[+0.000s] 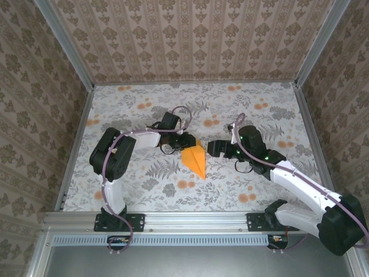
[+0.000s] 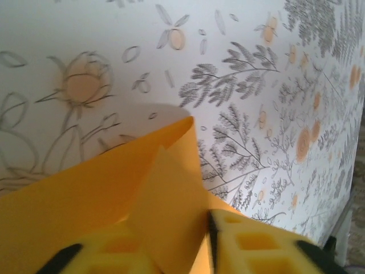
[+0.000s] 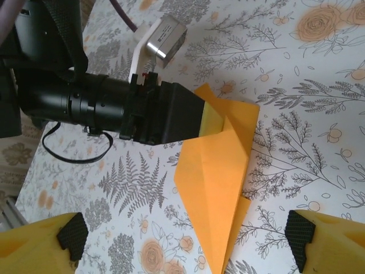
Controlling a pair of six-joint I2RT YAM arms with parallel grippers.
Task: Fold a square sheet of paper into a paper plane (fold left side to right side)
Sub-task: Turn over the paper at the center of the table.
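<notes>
A: Count?
B: 1 paper plane (image 1: 194,159), 2 grippers, all on the floral cloth (image 1: 144,179).
A: And the jaws?
B: The left gripper (image 1: 185,142) is pinched on the plane's wide end. The right gripper (image 1: 212,148) hangs just beside it, jaws wide apart and holding nothing.

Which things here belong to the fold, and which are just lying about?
Job: orange paper, part folded; left fingers pinching it; right fingers open near it.
Just surroundings: floral cloth, patterned walls, metal rail.
</notes>
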